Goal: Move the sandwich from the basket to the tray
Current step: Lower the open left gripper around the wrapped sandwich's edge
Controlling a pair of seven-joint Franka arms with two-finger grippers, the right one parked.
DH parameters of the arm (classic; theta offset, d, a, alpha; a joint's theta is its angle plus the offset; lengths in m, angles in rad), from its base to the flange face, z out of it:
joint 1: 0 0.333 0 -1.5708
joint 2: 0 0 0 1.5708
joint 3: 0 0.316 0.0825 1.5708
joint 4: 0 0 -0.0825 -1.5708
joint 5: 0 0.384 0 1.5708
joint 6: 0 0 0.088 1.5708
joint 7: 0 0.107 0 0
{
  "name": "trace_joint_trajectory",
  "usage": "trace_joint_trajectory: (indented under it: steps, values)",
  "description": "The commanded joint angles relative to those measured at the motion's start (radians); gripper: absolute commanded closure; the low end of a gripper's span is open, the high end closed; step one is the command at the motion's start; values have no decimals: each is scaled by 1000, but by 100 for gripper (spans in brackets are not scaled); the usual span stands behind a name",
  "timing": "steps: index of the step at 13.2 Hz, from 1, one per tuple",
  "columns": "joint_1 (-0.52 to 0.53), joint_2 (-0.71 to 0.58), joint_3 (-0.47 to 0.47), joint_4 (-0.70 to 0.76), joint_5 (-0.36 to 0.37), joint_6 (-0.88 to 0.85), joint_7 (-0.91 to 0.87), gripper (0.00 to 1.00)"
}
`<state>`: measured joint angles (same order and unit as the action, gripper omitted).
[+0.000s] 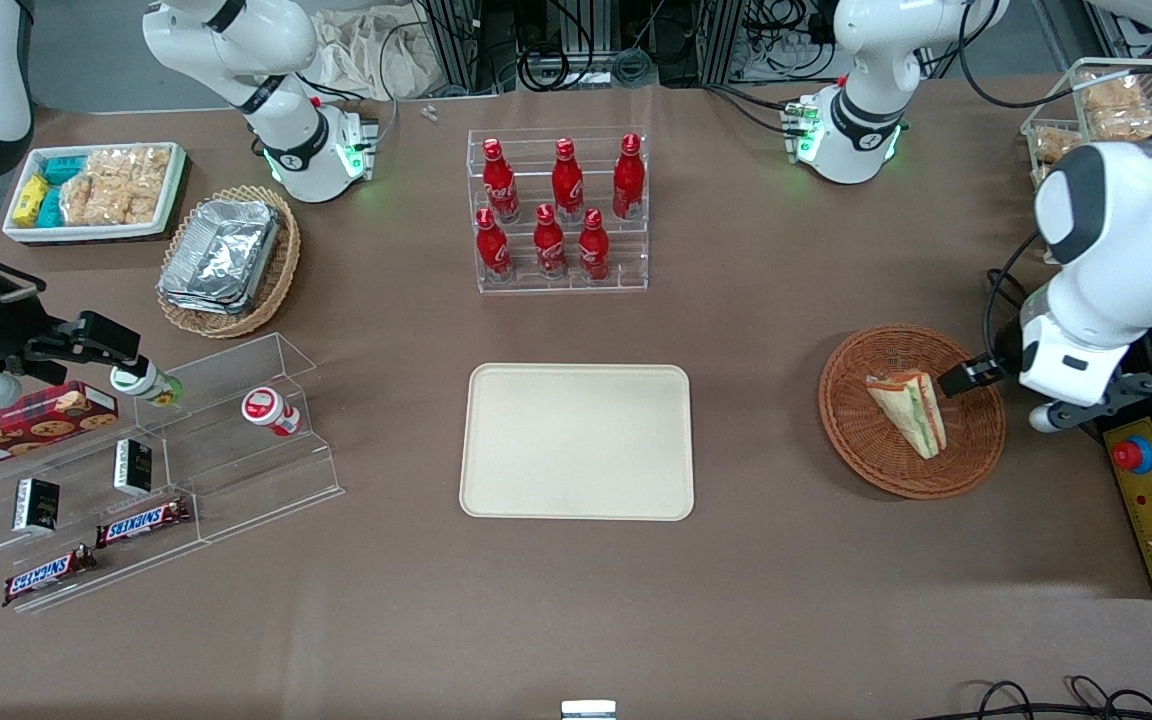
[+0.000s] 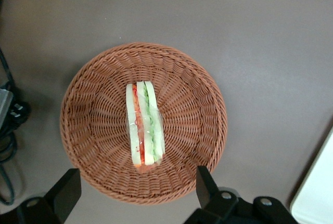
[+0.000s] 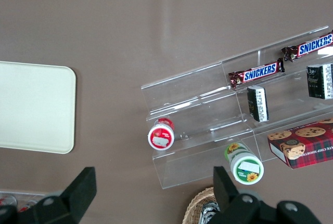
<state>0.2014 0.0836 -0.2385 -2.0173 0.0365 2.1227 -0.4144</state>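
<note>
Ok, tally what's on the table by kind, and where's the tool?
Red bottles: 6
Snickers bars: 2
Wicker baskets: 2
Sandwich: 1
Tray: 1
Total: 12
Tool: open, above the sandwich's basket.

I saw even, bright overhead light on the brown matte worktop [image 1: 786, 560], with soft short shadows. The crinkled silver foil trays [image 1: 221, 255] glared slightly. The left arm's black end effector [image 2: 136, 193] looked blurred up close.
</note>
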Motion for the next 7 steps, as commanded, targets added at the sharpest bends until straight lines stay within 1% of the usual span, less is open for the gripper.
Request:
trace_joint_trajectory:
  steps: [1, 3, 7]
  values:
    - [6, -7, -4, -101, 6, 119, -68, 1]
    - [6, 27, -4, -165, 6, 234, -110, 1]
    - [7, 77, -1, -185, 5, 266, -116, 1]
